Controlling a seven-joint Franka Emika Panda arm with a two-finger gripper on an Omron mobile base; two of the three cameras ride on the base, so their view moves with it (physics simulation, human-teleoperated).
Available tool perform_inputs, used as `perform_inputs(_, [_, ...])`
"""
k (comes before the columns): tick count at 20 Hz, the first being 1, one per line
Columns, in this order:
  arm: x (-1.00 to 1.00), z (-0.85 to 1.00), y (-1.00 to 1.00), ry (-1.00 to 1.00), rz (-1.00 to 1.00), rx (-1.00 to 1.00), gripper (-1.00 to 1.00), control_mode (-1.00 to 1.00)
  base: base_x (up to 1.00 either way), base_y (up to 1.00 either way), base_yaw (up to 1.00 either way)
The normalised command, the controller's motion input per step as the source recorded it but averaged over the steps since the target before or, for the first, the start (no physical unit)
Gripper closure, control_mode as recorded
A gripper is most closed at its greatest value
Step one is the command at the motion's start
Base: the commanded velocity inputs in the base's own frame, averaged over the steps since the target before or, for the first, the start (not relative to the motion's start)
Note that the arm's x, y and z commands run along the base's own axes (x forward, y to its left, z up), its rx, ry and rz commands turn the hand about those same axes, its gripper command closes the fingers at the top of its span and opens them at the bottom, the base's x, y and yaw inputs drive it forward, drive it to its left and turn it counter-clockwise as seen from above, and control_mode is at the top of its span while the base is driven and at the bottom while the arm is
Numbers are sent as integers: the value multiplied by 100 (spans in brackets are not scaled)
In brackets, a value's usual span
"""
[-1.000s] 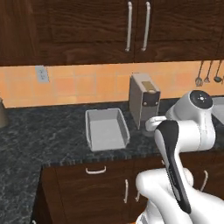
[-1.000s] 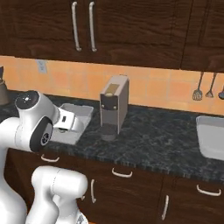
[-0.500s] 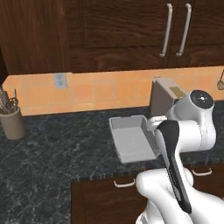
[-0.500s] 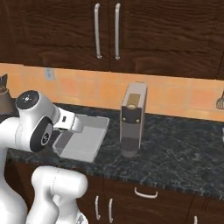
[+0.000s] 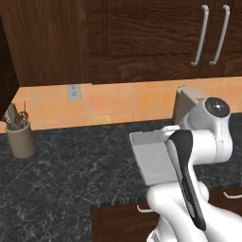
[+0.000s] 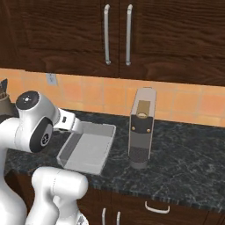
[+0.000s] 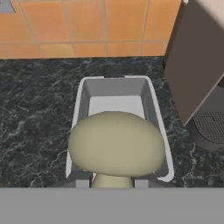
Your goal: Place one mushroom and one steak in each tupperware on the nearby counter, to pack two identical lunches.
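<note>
- The mushroom [image 7: 116,144], a pale beige cap on a short stem, sits clenched in the gripper [image 7: 108,183], hanging above the near end of the tupperware [image 7: 114,97].
- Both base views have slid sideways since a second ago, so the base has driven along the counter [image 5: 71,165]; the grey, empty tupperware now lies close in front, ready for loading.
- It rests near the worktop's front edge, just beside the coffee machine [image 6: 141,127].
- A utensil crock [image 5: 20,137] stands by the back wall, well apart.
</note>
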Motion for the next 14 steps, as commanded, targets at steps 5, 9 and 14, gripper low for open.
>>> perform_inputs(5, [28, -15, 1, 0, 0, 0, 100, -100, 17, 1, 0])
perform_inputs(9, [79, -48, 6, 8, 0, 0, 100, -100, 0, 0, 0])
perform_inputs(14, [100, -65, 3, 20, 0, 1, 100, -100, 0, 0, 0])
